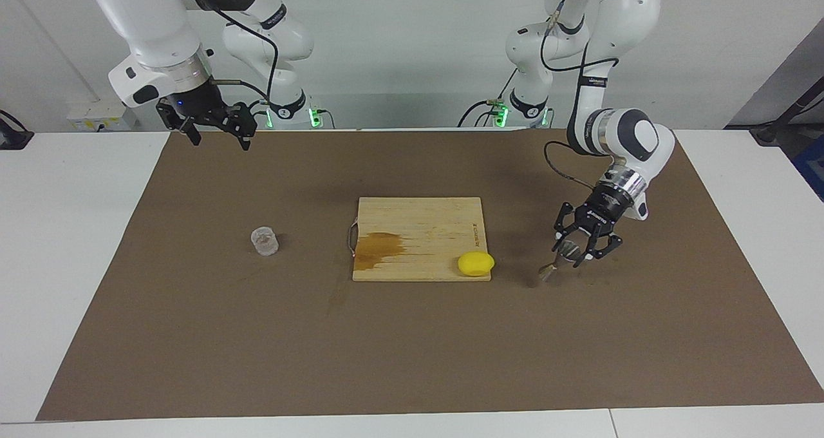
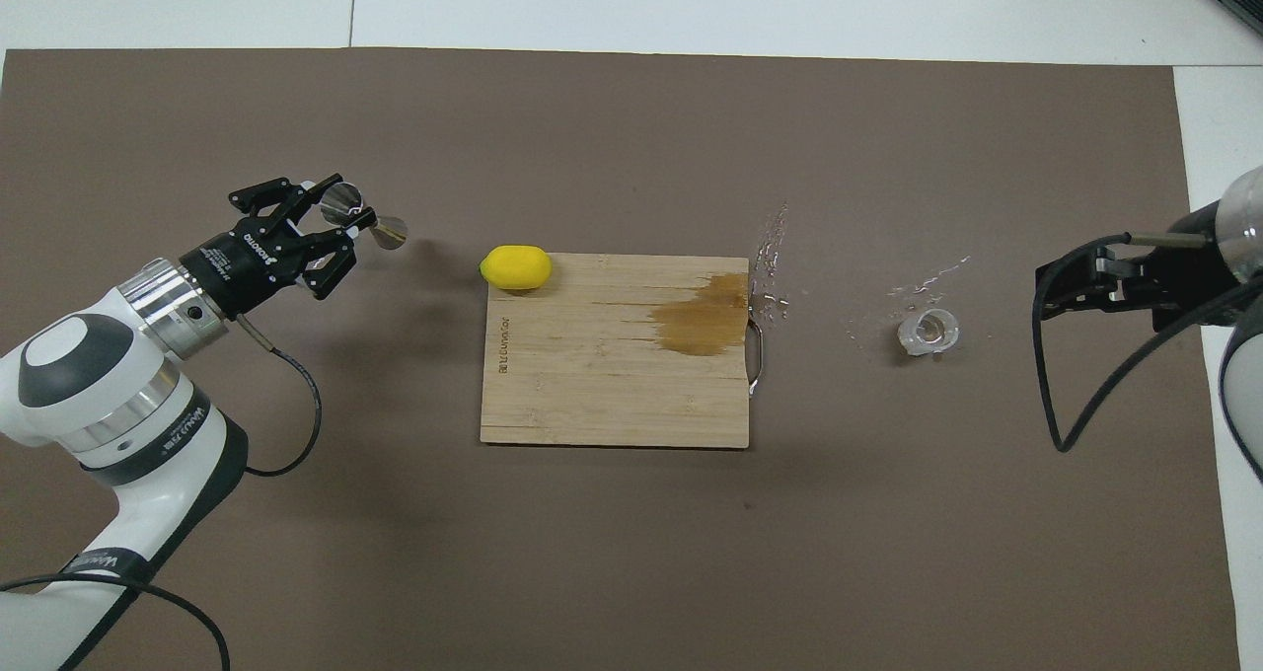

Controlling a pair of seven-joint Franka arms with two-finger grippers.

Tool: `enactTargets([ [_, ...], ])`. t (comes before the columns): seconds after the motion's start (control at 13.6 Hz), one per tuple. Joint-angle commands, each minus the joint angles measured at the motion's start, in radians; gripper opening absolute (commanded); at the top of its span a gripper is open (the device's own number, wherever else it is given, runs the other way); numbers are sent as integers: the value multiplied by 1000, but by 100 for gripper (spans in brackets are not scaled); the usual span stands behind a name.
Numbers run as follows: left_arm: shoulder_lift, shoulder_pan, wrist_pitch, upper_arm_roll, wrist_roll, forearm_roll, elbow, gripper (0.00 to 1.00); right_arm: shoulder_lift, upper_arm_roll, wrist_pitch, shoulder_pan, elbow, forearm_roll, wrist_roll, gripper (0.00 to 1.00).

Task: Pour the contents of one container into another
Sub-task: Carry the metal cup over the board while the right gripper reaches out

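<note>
The left tool (image 1: 582,252), shut on the tilted jigger (image 1: 559,259), hangs toward the left arm's end of the surface (image 1: 84,245), well apart from the cup (image 1: 264,241) near the open right tool (image 1: 215,132).

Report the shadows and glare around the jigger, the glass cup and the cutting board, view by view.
Facing view: the jigger, held tilted in the left gripper, casts a soft shadow on the mat below it; the glass cup is pale, with only a faint shadow. Overhead view: the jigger's mouth glints bright; droplets beside the cup and the cutting board catch light.
</note>
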Motion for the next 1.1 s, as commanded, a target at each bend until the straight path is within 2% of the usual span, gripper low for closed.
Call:
enactTargets([
  [0.0,-56,-8,76,-104,-28,-20,14,0,-31,3,-4,-2,-30,1,32,100],
  [0.22,-38,-11,188,-268,-51,-21,74,0,-31,3,11,-2,-32,10,109,100],
  [0.29,-32,-38,213,-291,-51,-21,78,0,-29,2,22,-4,-32,25,140,100],
  [0.59,-12,-240,316,-290,-36,-121,82,0,-18,2,31,-18,-32,62,322,100],
  [0.81,71,-305,319,-288,-23,-139,133,0,-18,-2,62,-24,-69,86,501,100],
  [1.03,192,-369,323,-284,50,-141,216,0,-12,-3,123,-77,-125,156,665,100],
])
